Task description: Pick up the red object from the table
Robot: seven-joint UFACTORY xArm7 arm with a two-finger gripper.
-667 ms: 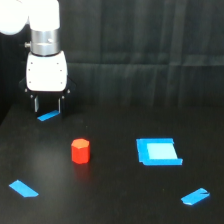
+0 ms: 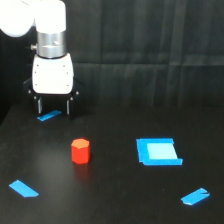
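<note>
The red object (image 2: pixel 80 151) is a small red-orange hexagonal block standing upright on the black table (image 2: pixel 115 195), left of centre in the exterior view. My gripper (image 2: pixel 53 108) hangs from the white arm behind and to the left of the block, well apart from it. Its two dark fingers point down with a gap between them and nothing held, so it is open. A blue tape strip (image 2: pixel 48 116) lies just under the fingers.
A blue square (image 2: pixel 158 151) lies to the right of the red block. Another blue strip (image 2: pixel 23 188) sits at the front left and one more (image 2: pixel 195 196) at the front right. A dark curtain backs the table.
The gripper has shifted slightly toward the exterior view's right and a little nearer the block. The red block and blue pieces have not moved.
</note>
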